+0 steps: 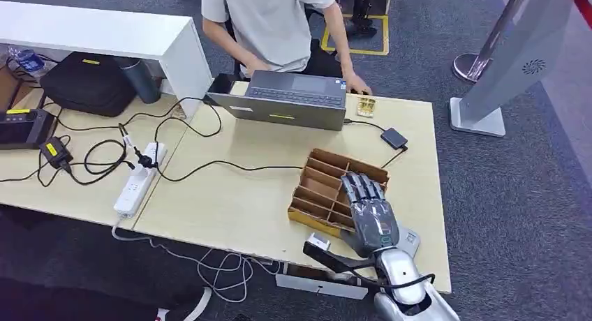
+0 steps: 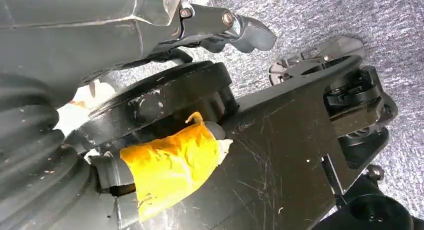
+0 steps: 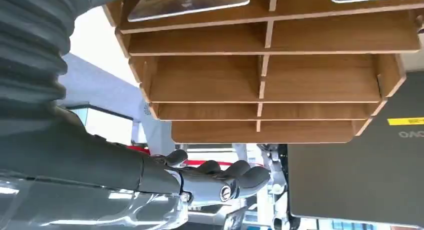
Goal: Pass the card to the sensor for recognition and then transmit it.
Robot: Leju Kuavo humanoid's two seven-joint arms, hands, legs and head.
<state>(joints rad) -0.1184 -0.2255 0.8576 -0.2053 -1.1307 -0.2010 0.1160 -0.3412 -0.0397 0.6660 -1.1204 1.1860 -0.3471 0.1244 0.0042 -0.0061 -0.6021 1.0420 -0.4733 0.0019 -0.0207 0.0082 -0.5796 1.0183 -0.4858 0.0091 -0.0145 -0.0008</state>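
Hovering over the wooden divider box (image 1: 335, 188) near the worktop's (image 1: 230, 195) front right corner, the right hand (image 1: 368, 213) has its fingers extended and apart, holding nothing. Cards (image 3: 187, 2) lie in the box's compartments. The left hand (image 2: 220, 25) hangs above the carpet, its grasp unclear.

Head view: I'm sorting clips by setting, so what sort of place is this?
Probably an office or lab test area: a laptop and power strip on light desks, with grey carpet.

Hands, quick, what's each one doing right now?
Left hand: cannot be told.
Right hand: open, holding nothing, fingers extended over the brown wooden divided card tray.
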